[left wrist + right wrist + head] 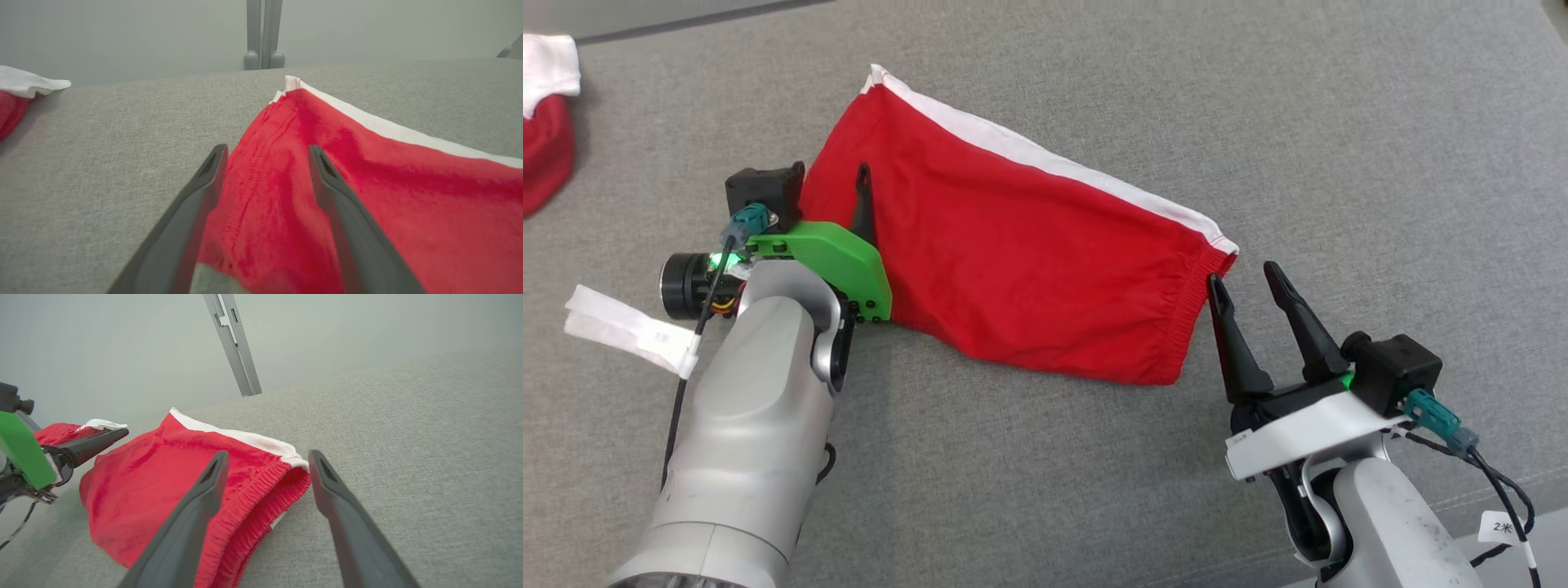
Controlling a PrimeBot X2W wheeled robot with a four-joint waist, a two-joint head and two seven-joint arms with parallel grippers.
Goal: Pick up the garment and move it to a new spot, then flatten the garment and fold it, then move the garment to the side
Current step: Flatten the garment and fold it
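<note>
The left jaws are wide open and hold nothing. They sit over one end of the red garment. The right jaws are open and empty too, at its stretchy waist end. The red garment lies flat on the grey bench and looks folded in half. I think moving it aside is left, maybe one more fold.

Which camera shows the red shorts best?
The head view: the shorts lie whole, from hem to waistband. The left wrist view gives the hem end close up; the right wrist view gives the waistband end close up, the rest squashed behind.
</note>
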